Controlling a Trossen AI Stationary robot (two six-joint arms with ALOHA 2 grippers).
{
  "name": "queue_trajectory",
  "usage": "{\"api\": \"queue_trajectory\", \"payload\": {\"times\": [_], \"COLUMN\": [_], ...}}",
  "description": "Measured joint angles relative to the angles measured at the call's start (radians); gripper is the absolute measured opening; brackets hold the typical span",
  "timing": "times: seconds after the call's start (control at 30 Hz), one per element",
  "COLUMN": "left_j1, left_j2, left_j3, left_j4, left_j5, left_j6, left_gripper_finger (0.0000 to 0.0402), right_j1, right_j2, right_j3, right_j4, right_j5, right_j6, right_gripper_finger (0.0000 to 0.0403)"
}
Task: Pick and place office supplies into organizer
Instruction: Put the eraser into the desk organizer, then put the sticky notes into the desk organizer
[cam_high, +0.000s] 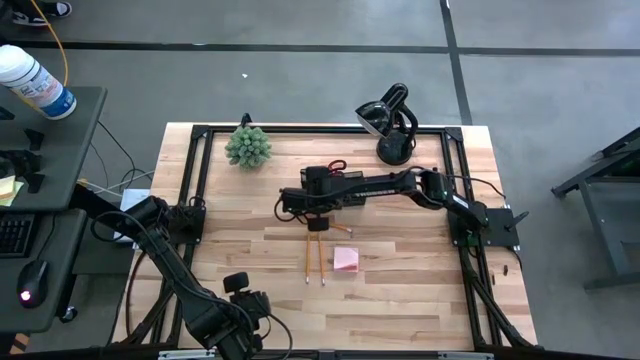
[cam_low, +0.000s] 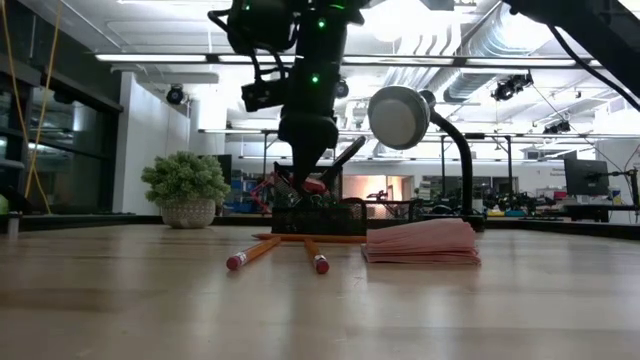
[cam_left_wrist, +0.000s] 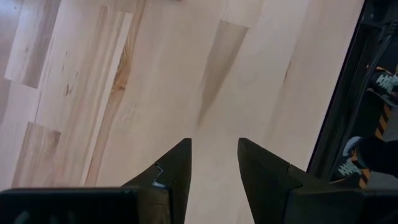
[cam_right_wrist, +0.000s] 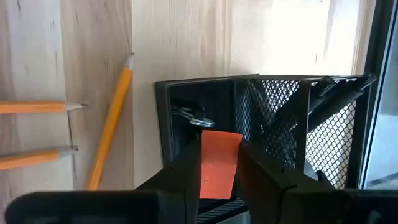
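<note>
My right gripper (cam_right_wrist: 217, 152) hangs fingers down over the black mesh organizer (cam_right_wrist: 273, 106), shut on a flat red-orange piece (cam_right_wrist: 219, 163); what it is I cannot tell. In the high view the arm (cam_high: 318, 200) covers most of the organizer. A metal part (cam_right_wrist: 189, 117) lies in the compartment beyond the piece. Three yellow pencils (cam_high: 312, 255) lie flat on the table before the organizer's near wall, two with tips toward it and one along it. The pink sticky-note pad (cam_high: 346, 260) lies flat to their right. My left gripper (cam_left_wrist: 213, 146) is open and empty over bare wood at the table's near left (cam_high: 240, 330). My right gripper pinches the red-orange piece's two flat faces (cam_right_wrist: 217, 177) between its two fingers, coming from above and pointing down. The piece's free end (cam_right_wrist: 221, 137) reaches past the fingertips, over the organizer's compartment by the near wall. Whether it touches the organizer does not show.
A black desk lamp (cam_high: 390, 125) stands at the far right and a small green plant (cam_high: 247, 147) at the far left. A red loop (cam_high: 338, 166) shows just behind the arm. Black frame rails (cam_high: 200, 180) run along the table's sides. Open wood lies toward the near edge.
</note>
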Motion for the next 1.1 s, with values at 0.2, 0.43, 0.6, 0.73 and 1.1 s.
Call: {"api": "queue_trajectory", "payload": {"times": [0.2,0.43,0.6,0.73,1.1], "left_j1": [0.000,0.000,0.000,0.000,0.000], "left_j2": [0.000,0.000,0.000,0.000,0.000], "left_j3": [0.000,0.000,0.000,0.000,0.000], "left_j4": [0.000,-0.001,-0.001,-0.001,-0.002], "left_j5": [0.022,0.024,0.024,0.024,0.024], "left_j6": [0.000,0.000,0.000,0.000,0.000], "left_gripper_finger": [0.0120,0.0120,0.0120,0.0120,0.0120], "right_j1": [-0.005,-0.005,-0.005,-0.005,-0.005], "right_j2": [0.000,0.000,0.000,0.000,-0.001], "right_j3": [-0.001,-0.001,-0.001,-0.001,-0.001], "right_j4": [-0.006,-0.015,-0.016,-0.017,-0.031], "right_j5": [0.008,0.001,0.011,0.035,0.048], "right_j6": [-0.053,-0.078,-0.079,-0.079,-0.041], "right_gripper_finger": [0.0094,0.0097,0.0122,0.0149,0.0175]}}
